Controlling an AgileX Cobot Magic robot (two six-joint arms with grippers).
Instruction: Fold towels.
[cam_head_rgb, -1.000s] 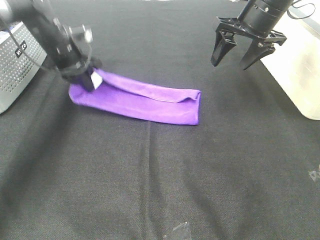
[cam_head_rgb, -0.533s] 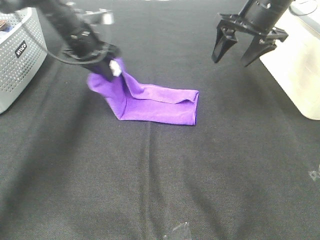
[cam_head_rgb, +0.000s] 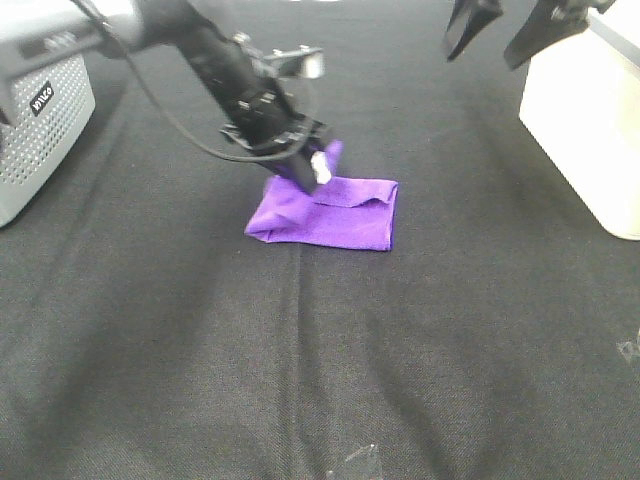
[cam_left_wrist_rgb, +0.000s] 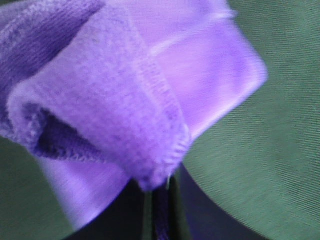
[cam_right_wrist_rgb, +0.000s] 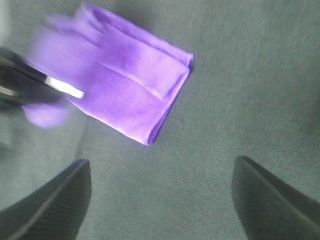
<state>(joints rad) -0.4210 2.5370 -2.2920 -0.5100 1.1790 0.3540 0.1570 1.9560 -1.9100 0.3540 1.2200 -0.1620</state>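
The purple towel (cam_head_rgb: 330, 212) lies folded on the black table, its left end lifted and carried over toward its right half. My left gripper (cam_head_rgb: 308, 165) is shut on that lifted end, just above the towel's middle, at its back edge; a small white tag shows at the fingers. The left wrist view shows the pinched stitched edge of the towel (cam_left_wrist_rgb: 125, 100) filling the picture. My right gripper (cam_head_rgb: 515, 25) is open and empty, high at the back right, well away from the towel; its wrist view shows the towel (cam_right_wrist_rgb: 120, 85) below between its two spread fingertips (cam_right_wrist_rgb: 55, 200).
A grey perforated basket (cam_head_rgb: 40, 130) stands at the far left edge. A white box (cam_head_rgb: 585, 110) stands at the right edge. The black cloth-covered table (cam_head_rgb: 320, 360) stretches toward the front. A scrap of clear tape (cam_head_rgb: 355, 462) lies near the front edge.
My left gripper has carried the towel's left end up and rightward over the rest, shortening the towel to about half its length. My right gripper has risen toward the back.
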